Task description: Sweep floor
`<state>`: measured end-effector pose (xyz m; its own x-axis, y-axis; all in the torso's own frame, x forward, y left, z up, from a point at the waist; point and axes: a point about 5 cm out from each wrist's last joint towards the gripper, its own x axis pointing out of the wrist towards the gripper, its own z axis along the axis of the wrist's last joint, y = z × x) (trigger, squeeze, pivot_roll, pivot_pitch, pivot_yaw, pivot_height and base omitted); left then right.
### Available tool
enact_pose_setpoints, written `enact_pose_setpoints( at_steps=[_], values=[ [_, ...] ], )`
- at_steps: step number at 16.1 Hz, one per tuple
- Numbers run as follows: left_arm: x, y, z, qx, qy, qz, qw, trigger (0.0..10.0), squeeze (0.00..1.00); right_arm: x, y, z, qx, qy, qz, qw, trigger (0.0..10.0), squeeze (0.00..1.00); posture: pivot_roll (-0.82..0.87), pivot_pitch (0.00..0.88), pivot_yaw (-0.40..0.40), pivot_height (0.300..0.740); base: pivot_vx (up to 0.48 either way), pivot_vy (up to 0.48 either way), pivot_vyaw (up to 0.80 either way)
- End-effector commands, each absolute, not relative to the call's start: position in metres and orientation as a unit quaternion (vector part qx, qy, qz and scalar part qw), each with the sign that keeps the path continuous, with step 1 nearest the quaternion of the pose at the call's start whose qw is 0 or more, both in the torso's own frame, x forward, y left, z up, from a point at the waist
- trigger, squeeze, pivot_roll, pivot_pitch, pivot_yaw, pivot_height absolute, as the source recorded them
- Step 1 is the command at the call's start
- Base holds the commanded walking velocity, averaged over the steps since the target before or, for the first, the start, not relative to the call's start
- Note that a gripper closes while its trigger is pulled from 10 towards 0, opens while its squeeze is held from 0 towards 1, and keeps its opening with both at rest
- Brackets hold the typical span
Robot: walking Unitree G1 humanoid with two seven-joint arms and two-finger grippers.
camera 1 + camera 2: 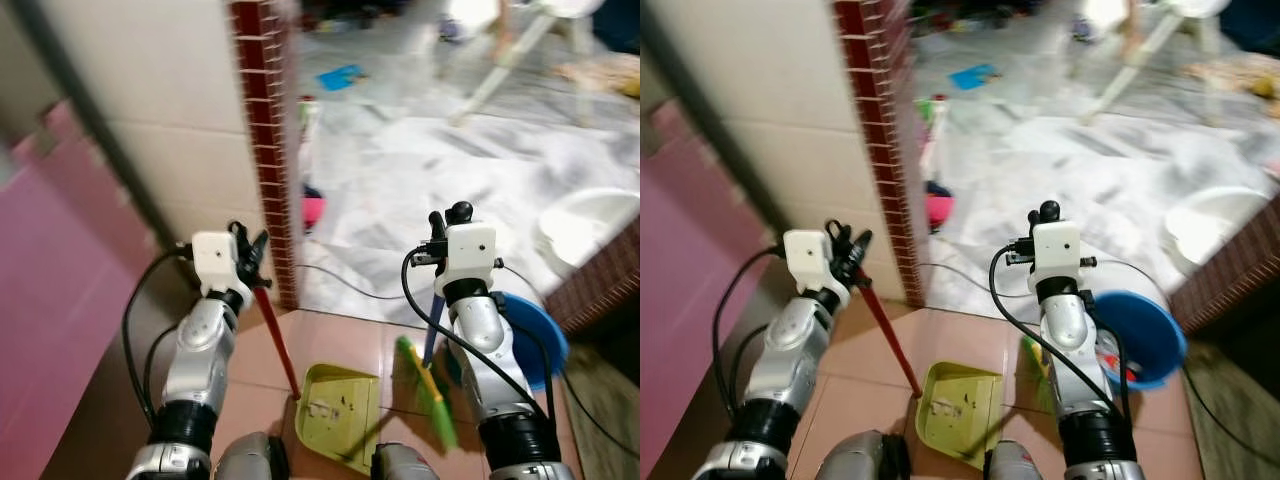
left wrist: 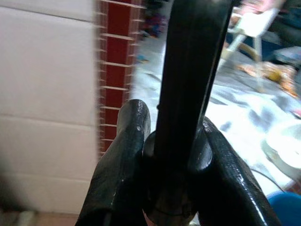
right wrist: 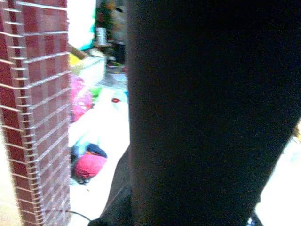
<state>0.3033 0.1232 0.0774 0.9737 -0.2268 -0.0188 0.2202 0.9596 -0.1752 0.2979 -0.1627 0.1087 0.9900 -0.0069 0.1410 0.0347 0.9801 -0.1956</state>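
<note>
On my far left a pink panel (image 1: 45,250) leans by the cream tiled wall (image 1: 150,110), which ends in a column of dark red brick tiles (image 1: 265,150). My left gripper (image 1: 250,258) is raised in front of that corner, its fingers (image 2: 124,155) closed around the top of the dustpan's red handle (image 1: 278,345); the left wrist view shows the dark shaft pinched tight between both of them. The handle slants down to the yellow-green dustpan (image 1: 340,405), which sits on the salmon floor tiles (image 1: 330,335) just ahead of me, with a few dark specks lying in its tray.

Right of the dustpan, the green broom head (image 1: 432,395) rests on the floor near the pan's edge. Its blue handle (image 1: 432,325) rises to my right gripper (image 1: 448,218), which is held up at about the same height as the left. A dark shape covers most of the right wrist view, so I cannot tell how far those fingers are closed.

Behind my right arm a blue basin (image 1: 1145,335) sits on the floor. Beyond the brick corner lies a pale marbled floor (image 1: 440,160) with a pink bundle (image 1: 312,212) near the column, a white basin (image 1: 590,230) to the right, and the white legs of a chair (image 1: 510,55) farther back.
</note>
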Motion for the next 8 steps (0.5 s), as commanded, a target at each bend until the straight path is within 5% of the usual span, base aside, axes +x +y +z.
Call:
enact_pose_setpoints(
  at_steps=[1,4,8],
  values=[
    [0.302,0.119,0.08,-0.104,0.021,-0.122,0.987,10.0,0.0,0.3,-0.168,0.11,-0.099,-0.073,-0.027,0.992,10.0,0.0,-0.05,0.0,0.058,0.74,0.0,0.48,-0.8],
    [0.302,0.111,0.078,-0.106,0.035,-0.135,0.985,10.0,0.0,0.303,-0.166,0.109,-0.103,-0.077,-0.017,0.992,10.0,0.0,-0.07,0.0,0.07,0.74,0.0,0.48,-0.75],
    [0.304,0.103,0.081,-0.093,0.032,-0.149,0.984,10.0,0.0,0.307,-0.163,0.109,-0.101,-0.079,-0.015,0.992,10.0,0.0,-0.09,0.0,0.071,0.74,0.0,0.32,0.0]
  ],
)
